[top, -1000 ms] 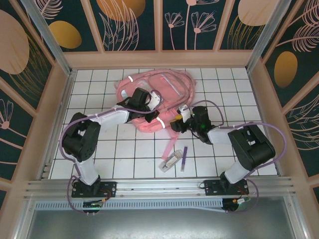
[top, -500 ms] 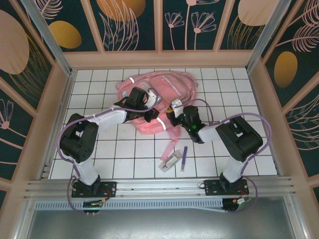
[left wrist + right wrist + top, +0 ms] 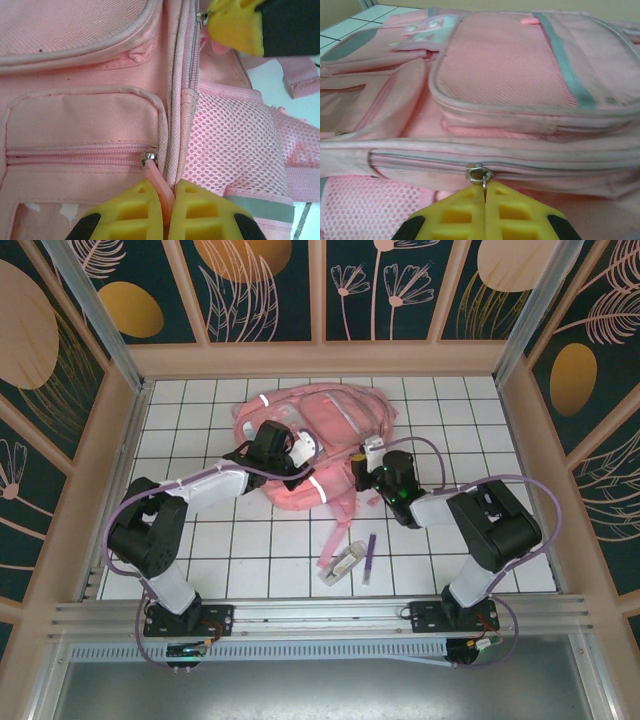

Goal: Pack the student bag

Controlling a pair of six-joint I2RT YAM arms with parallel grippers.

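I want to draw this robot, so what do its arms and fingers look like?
The left arm and right arm have black joints, pale grey links and looping purple cables. A green light glows on the right one. The left gripper and right gripper have yellow fingers with hollow cells and black bases.

top light: bright, even, from overhead; white surface [image 3: 250, 540] flat-lit, no glare
top shadows: soft, short, tight under bag [image 3: 335, 425]
top sharpness: crisp; edge lines bow slightly
left wrist: bright, weave sharp; left tool [image 3: 168, 192] soft at bottom edge; surface corner washed out
right wrist: duller, hazy; zip sharpest, far bag top blurred; right tool [image 3: 484, 192] soft
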